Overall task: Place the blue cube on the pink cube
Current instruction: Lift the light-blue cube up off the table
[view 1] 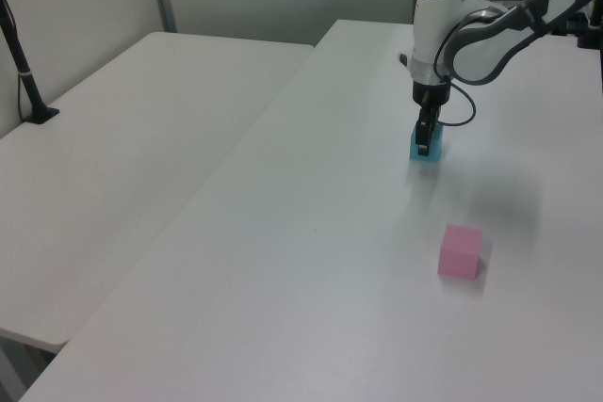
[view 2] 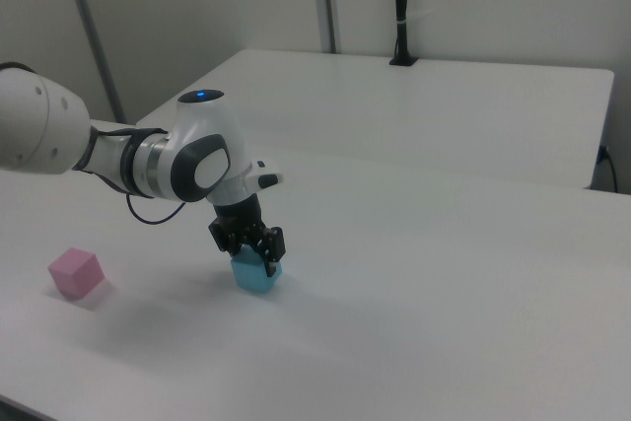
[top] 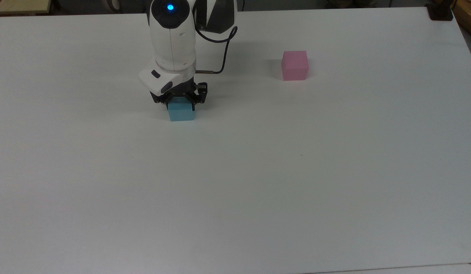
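Note:
The blue cube (top: 181, 113) rests on the white table (top: 235, 182), left of centre in the top view. My gripper (top: 180, 103) has come straight down over it, one finger on each side, closing on the cube. The left view shows the gripper (view 1: 423, 143) covering most of the blue cube (view 1: 434, 153). From the right view, the gripper (view 2: 254, 253) sits on top of the blue cube (view 2: 257, 278). The pink cube (top: 295, 65) stands alone, far off to the top view's right, also the pink cube (view 1: 460, 251) and the pink cube (view 2: 76, 273).
A black clamp (top: 440, 11) sits at the table's far right corner in the top view. A second white table (view 1: 122, 138) adjoins on the left view's left, with a black post (view 1: 24, 72) on it. The arm's cable (top: 224, 42) loops behind the wrist.

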### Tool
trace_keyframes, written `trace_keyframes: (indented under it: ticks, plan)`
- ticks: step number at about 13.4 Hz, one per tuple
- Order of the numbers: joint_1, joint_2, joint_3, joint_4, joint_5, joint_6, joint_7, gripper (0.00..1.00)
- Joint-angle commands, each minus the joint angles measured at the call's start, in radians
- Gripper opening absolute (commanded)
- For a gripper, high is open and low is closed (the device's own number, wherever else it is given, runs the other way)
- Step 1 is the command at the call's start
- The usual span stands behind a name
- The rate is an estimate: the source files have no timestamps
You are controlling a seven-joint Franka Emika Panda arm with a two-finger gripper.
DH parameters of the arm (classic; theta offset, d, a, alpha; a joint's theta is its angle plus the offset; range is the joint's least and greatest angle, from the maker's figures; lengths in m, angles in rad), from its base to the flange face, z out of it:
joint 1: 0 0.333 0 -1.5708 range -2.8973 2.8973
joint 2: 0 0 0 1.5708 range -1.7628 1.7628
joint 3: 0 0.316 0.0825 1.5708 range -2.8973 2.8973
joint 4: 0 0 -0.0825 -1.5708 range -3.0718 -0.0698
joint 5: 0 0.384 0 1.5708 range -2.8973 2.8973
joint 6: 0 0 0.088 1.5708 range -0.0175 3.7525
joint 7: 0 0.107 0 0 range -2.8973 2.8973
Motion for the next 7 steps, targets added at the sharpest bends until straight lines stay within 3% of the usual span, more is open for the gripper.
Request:
trace_keyframes:
  ticks: [1,4,7]
  plan:
    - [0.009,-0.010,-0.005,-0.008,-0.013,0.020,-0.013,0.33]
    - [0.011,-0.024,-0.007,0.039,-0.012,-0.018,-0.007,0.33]
    - [0.011,-0.053,-0.005,0.276,0.005,-0.358,-0.023,0.33]
